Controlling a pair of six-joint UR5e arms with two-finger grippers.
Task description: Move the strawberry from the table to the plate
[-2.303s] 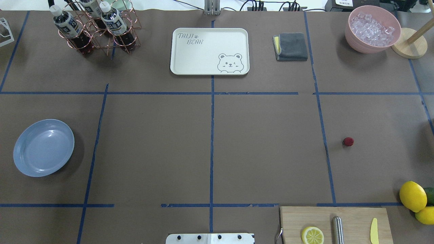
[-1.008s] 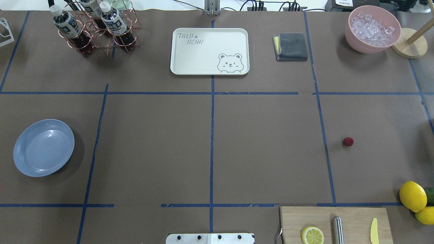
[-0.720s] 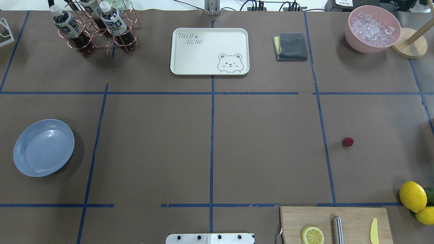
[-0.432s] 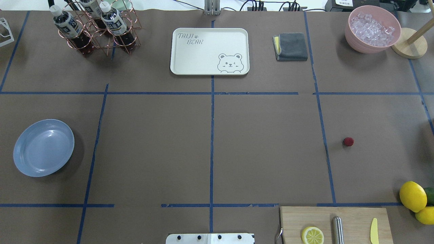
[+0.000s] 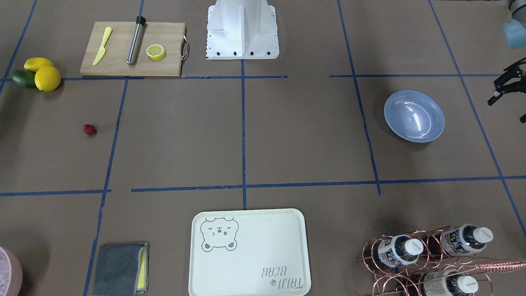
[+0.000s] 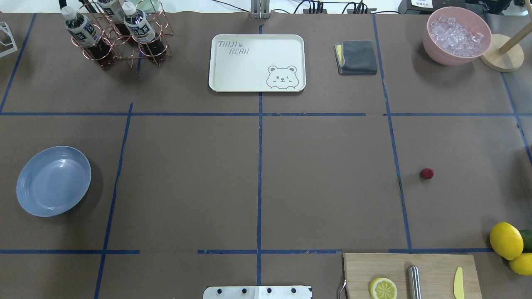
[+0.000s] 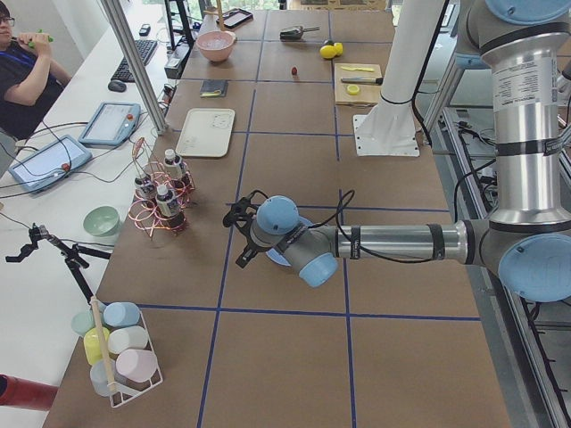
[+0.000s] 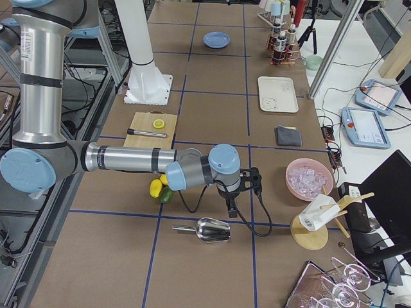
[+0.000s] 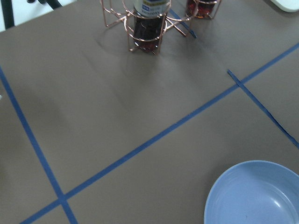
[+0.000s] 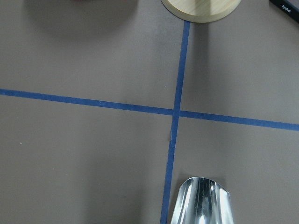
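The strawberry (image 6: 427, 173) (image 5: 89, 130) (image 7: 293, 70), tiny and red, lies alone on the brown table (image 6: 324, 182) right of centre in the overhead view. The light blue plate (image 6: 53, 181) (image 5: 414, 116) (image 8: 216, 40) (image 9: 254, 193) sits far off at the left side. My left gripper (image 5: 503, 96) (image 7: 239, 237) hangs just beyond the plate's outer side, open and holding nothing. My right gripper (image 8: 247, 189) shows only in the exterior right view, past the lemons at the table's end; it is open.
A cream bear tray (image 6: 257, 62), grey cloth (image 6: 356, 57), pink bowl of ice (image 6: 456, 35) and copper bottle rack (image 6: 118, 35) line the far edge. The cutting board (image 6: 409, 274) with a lemon half, lemons (image 6: 506, 240) and a metal scoop (image 8: 212, 230) lie near the right arm.
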